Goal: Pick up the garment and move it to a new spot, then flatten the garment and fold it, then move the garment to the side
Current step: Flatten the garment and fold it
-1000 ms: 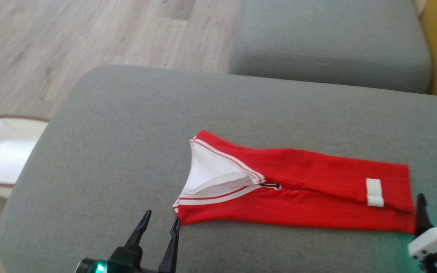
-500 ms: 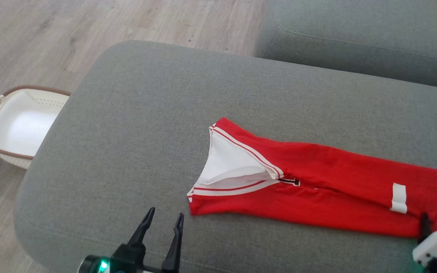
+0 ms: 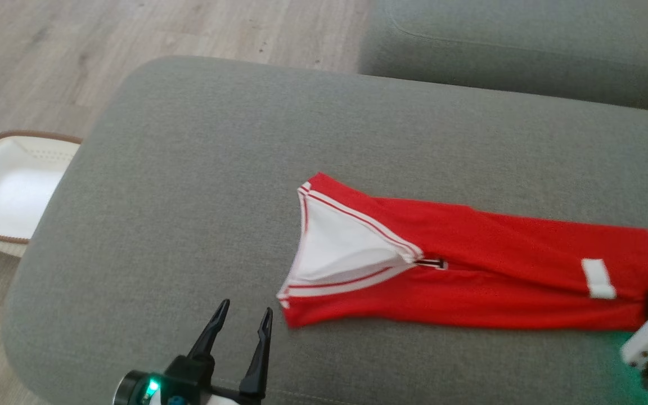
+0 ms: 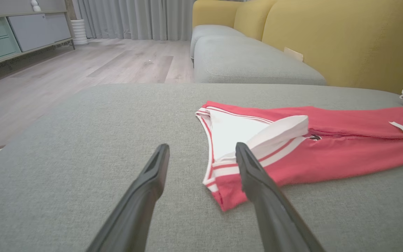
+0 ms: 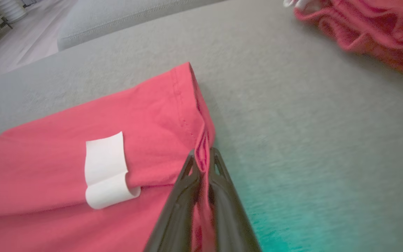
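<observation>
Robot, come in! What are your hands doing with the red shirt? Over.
Left gripper open, empty, near the collar end. Right gripper shut on hem corner of the red shirt. It lies on the grey cushion. Another red heap sits apart.

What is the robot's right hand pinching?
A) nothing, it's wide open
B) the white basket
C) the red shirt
C: in the right wrist view, the right gripper is shut on a fold of cloth at the edge of the red shirt.
</observation>
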